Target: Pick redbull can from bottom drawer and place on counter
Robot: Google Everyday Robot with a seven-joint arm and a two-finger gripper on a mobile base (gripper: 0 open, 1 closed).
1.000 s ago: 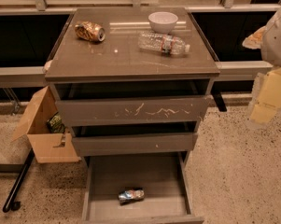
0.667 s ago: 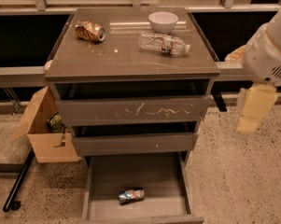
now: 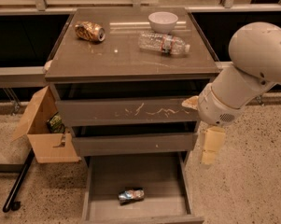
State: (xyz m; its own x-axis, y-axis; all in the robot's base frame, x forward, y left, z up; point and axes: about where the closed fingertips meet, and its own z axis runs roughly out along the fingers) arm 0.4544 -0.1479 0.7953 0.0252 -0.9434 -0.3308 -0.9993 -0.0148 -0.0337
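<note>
The redbull can [image 3: 130, 195] lies on its side on the floor of the bottom drawer [image 3: 149, 174], which is pulled open at the foot of the cabinet. The counter [image 3: 116, 55] is the glossy grey-brown top of the cabinet. My gripper [image 3: 210, 146] hangs below the white arm [image 3: 242, 83] at the cabinet's right side, level with the middle drawer. It is above and to the right of the can and holds nothing that I can see.
On the counter lie a gold-brown dented can [image 3: 89, 31], a white bowl [image 3: 163, 21] and a clear plastic bottle [image 3: 163, 42]. The scratched top drawer [image 3: 130, 112] juts out slightly. A cardboard box [image 3: 44, 136] and a black pole [image 3: 16, 186] stand to the left.
The arm has swung left and down from the right edge of view to the cabinet's right side. The can and the drawers have not moved.
</note>
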